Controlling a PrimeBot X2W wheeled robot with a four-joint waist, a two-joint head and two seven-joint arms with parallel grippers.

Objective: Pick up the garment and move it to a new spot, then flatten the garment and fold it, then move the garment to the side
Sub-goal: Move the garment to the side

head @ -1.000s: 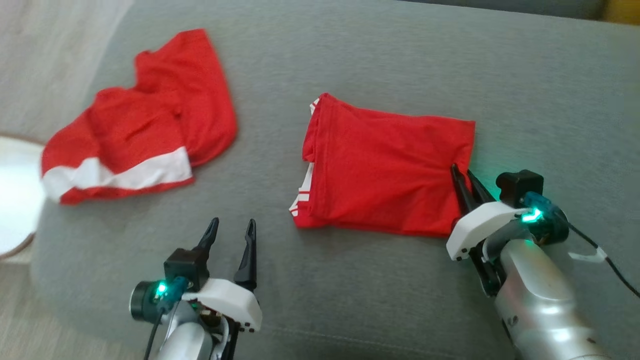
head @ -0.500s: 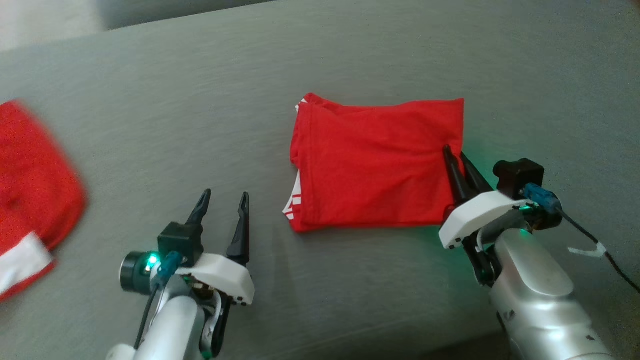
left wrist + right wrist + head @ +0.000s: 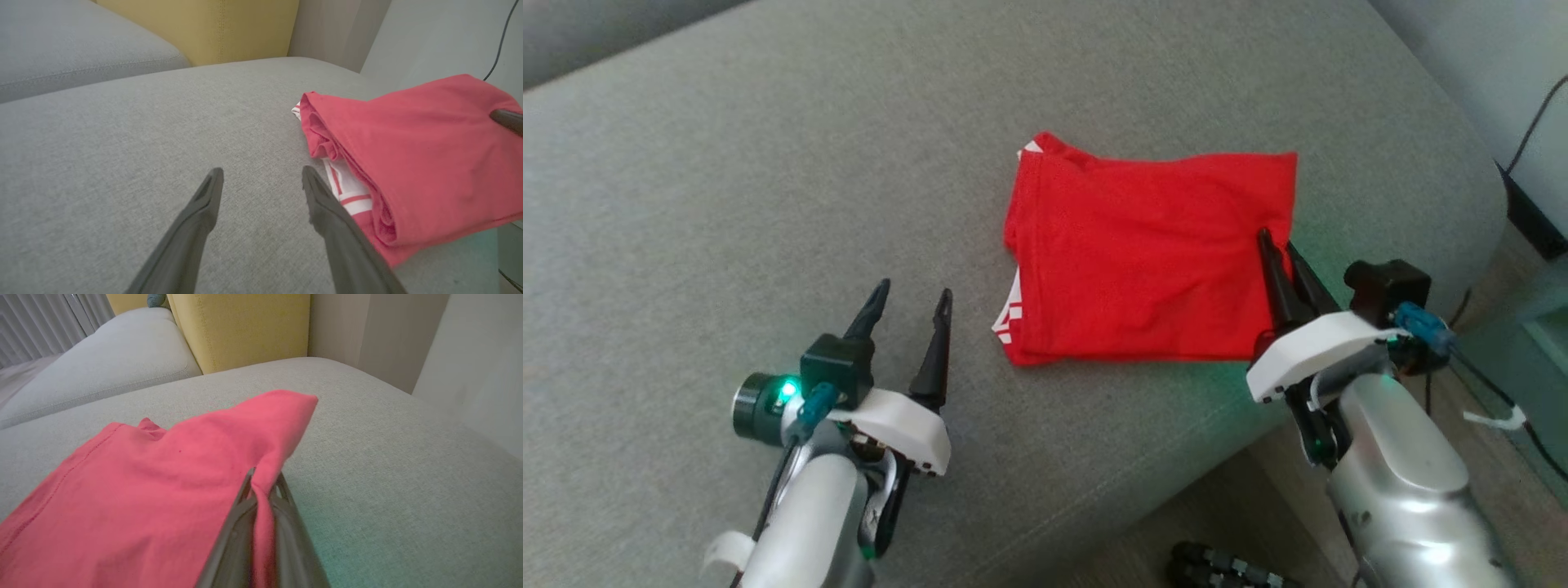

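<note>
The garment [image 3: 1143, 261] is red with white trim, folded into a flat rectangle on the grey sofa cushion [image 3: 768, 180] near its right end. My right gripper [image 3: 1274, 245] is shut on the garment's right edge; in the right wrist view the red cloth [image 3: 171, 486] is pinched between the two dark fingers [image 3: 245, 506]. My left gripper [image 3: 911, 296] stands open over bare cushion, to the left of the garment and apart from it. In the left wrist view the garment [image 3: 416, 159] lies just right of the open fingers [image 3: 327, 204], white striped trim showing at its fold.
The cushion's right end and front edge [image 3: 1445, 204] drop to the floor close to the garment. A dark cable [image 3: 1531, 122] runs down the pale wall at the right. A yellow backrest [image 3: 245, 326] and another grey cushion [image 3: 106, 363] lie behind. A dark ribbed object [image 3: 1225, 567] sits on the floor below.
The head camera has swung right, so the second red garment at the left has left the picture and the sofa's right end has come in. My right gripper keeps its grip; the left stays open.
</note>
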